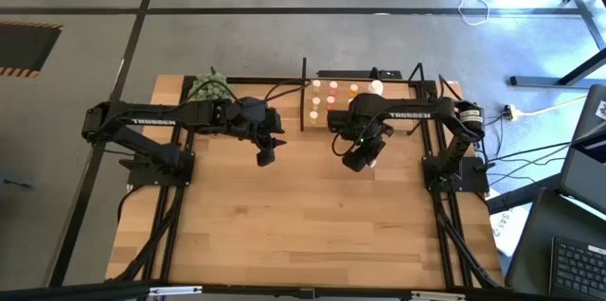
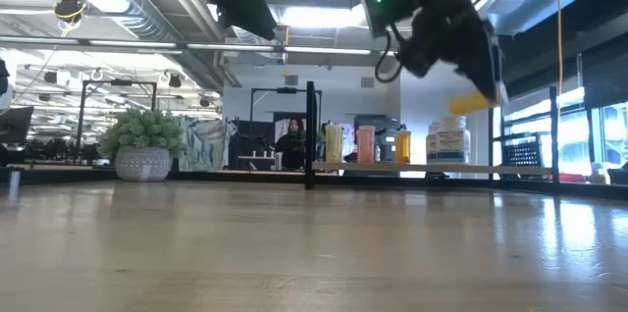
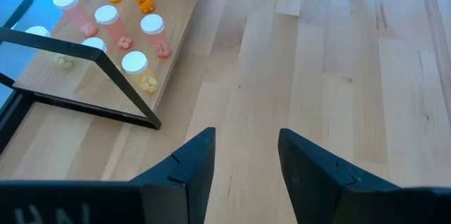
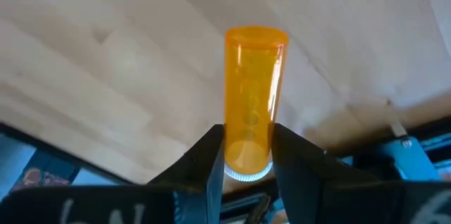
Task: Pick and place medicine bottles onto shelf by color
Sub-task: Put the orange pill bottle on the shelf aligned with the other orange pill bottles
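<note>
From above, the left gripper (image 1: 266, 156) hangs over the table (image 1: 303, 235) in front of the shelf's (image 1: 343, 104) near-left corner, and the right gripper (image 1: 364, 159) hangs just in front of the shelf, a pale cap showing at its tip. Small bottles (image 1: 331, 100) stand in rows on the shelf, and a green plant (image 1: 206, 85) sits at the table's back edge by the left arm. In the low view the right gripper (image 2: 479, 78) is raised well above the tabletop with an orange bottle (image 2: 469, 103) at its tip; more bottles (image 2: 366, 143) stand on the shelf (image 2: 432, 167) behind, and a person (image 2: 291, 142) sits far off in the room. The left wrist view shows its fingers (image 3: 192, 164) spread apart with nothing between them, above bare wood, the shelf (image 3: 180, 34) and its white-capped bottles (image 3: 151, 28) beyond. The right wrist view shows its fingers (image 4: 211, 155) clamped on the orange bottle (image 4: 252, 90) near its white cap, the bottle pointing away from the wrist.
</note>
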`<state>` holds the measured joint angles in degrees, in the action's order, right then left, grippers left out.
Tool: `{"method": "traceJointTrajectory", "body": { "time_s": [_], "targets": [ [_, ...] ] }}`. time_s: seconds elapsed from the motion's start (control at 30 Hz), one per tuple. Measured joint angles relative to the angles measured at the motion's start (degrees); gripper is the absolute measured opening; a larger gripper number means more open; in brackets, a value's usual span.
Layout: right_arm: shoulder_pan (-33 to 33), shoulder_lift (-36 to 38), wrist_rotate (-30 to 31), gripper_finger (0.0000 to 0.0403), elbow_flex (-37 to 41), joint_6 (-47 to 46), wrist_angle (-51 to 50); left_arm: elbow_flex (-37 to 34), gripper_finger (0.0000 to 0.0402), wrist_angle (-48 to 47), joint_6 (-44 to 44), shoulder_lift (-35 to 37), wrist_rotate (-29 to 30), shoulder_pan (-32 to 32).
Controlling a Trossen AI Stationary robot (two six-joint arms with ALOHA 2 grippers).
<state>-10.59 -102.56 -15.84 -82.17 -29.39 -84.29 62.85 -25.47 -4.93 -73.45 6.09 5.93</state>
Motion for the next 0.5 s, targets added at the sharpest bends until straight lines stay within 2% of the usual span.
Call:
{"method": "traceJointTrajectory", "body": {
  "time_s": [0.23,0.4,0.5],
  "targets": [
    [0.34,0.0,-0.02,0.0108,-6.75,4.66,-4.8,0.0,0.015,1.06,2.88,0.0,-0.44,0.0],
    [0.51,0.0,4.76,0.0108,-9.86,7.33,-4.41,0.0,0.015,6.77,8.2,-1.48,-7.65,-0.04],
    [0.83,0.0,7.25,0.0108,-11.61,9.25,-4.37,0.02,0.015,11.13,9.22,-3.13,-9.45,-0.04]
  ]
}}
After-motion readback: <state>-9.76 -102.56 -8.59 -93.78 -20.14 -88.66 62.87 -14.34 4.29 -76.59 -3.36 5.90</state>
